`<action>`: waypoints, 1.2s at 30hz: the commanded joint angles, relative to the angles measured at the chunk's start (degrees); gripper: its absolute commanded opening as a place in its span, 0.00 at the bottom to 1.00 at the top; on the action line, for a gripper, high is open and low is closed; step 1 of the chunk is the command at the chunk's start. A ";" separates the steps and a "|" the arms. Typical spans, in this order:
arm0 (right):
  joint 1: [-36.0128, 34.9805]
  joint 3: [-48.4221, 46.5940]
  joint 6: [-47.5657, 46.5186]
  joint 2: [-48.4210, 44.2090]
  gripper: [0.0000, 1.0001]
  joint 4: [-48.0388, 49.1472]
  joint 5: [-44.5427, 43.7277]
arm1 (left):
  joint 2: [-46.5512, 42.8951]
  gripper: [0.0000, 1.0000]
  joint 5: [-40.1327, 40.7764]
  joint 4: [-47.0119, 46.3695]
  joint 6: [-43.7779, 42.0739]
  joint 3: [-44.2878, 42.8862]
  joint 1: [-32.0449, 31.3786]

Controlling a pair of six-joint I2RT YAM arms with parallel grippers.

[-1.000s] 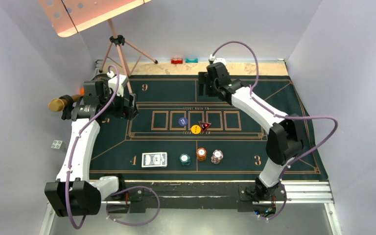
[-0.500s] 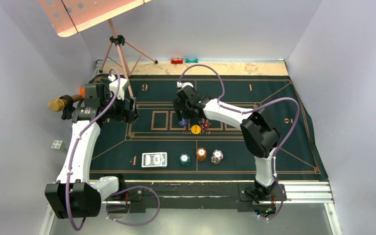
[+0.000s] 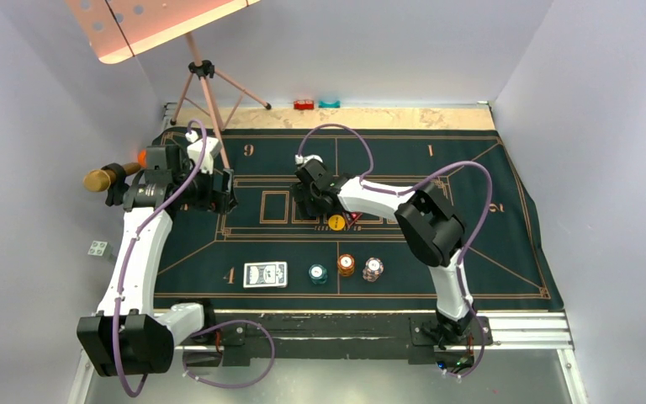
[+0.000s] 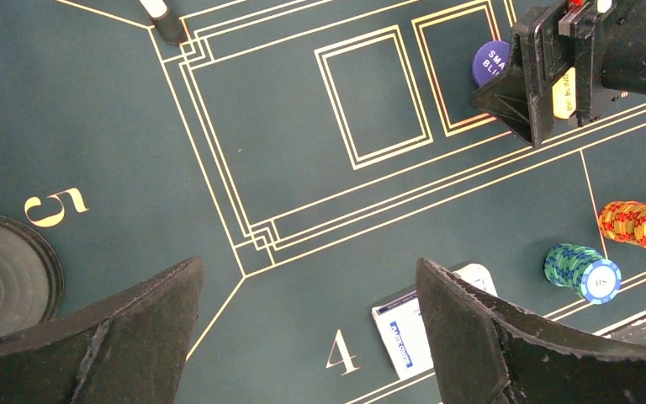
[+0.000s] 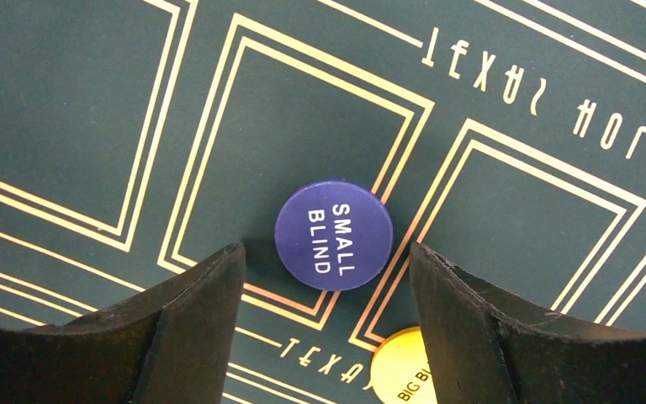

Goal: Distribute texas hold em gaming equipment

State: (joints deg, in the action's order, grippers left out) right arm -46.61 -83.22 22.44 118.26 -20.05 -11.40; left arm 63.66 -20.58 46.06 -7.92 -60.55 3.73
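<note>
Blue small-blind disc [image 5: 333,236] | flat on felt mat [image 5: 303,126], table [image 3: 420,118] centre | right tool [image 5: 326,257] open astride it, apparently to pinch | left tool [image 4: 307,282] open, empty, toward left edge

The small-blind disc [image 5: 333,235] lies on the felt mat [image 5: 67,101] between the right hand's [image 5: 326,257] fingers [image 5: 185,337]; the big-blind disc [image 5: 404,374] sits beside one finger.

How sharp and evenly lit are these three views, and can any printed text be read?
Right wrist view: sharp, SMALL BLIND on the blue disc readable. Left wrist view: crisp lines on the mat, the left gripper a nearly featureless black. Top external view: evenly lit, though the pink panel looks overexposed along its edge.
</note>
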 commanded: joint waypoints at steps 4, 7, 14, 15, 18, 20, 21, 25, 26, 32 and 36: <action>-0.53 -0.31 0.65 0.60 0.64 0.77 0.58 | -0.96 1.00 1.43 1.45 1.30 -3.03 0.08; -1.53 -0.79 0.25 1.40 0.60 0.53 0.47 | -0.93 1.00 2.07 1.55 1.32 -3.08 0.12; -4.27 -4.13 -0.95 4.27 0.49 -0.44 0.92 | -0.98 1.00 3.18 1.66 0.96 -2.93 0.14; -4.74 -4.67 -1.17 4.60 0.48 -0.47 1.28 | -0.99 1.00 3.36 1.65 0.93 -2.86 0.11; -6.75 -7.27 -2.00 5.94 0.46 -0.99 2.38 | -0.99 1.00 3.97 1.48 0.73 -2.49 0.12; -8.20 -9.43 -2.69 6.68 0.45 -1.23 3.78 | -0.97 1.00 4.37 1.47 0.68 -2.38 0.06; -8.93 -10.13 -3.07 6.91 0.44 -0.99 4.85 | -0.97 1.00 4.52 1.44 0.57 -2.31 0.07; -11.74 -12.35 -4.41 7.54 0.41 1.47 10.04 | -0.88 1.00 4.89 1.56 0.51 -2.14 0.07; -12.33 -13.22 -4.70 7.86 0.42 1.76 11.05 | -0.88 1.00 5.04 1.52 0.64 -2.05 0.13; -13.86 -17.53 -4.82 10.24 0.40 3.42 15.79 | -0.94 1.00 4.78 0.94 1.69 0.18 0.10; -13.86 -19.88 -4.98 11.47 0.40 5.40 14.63 | -1.31 1.00 4.90 0.50 1.65 0.78 0.14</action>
State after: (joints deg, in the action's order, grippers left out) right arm -61.36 -99.37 18.24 129.32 -18.24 1.98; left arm 63.61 -16.08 47.66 -7.46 -60.31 3.73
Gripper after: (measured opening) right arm 0.428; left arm 0.995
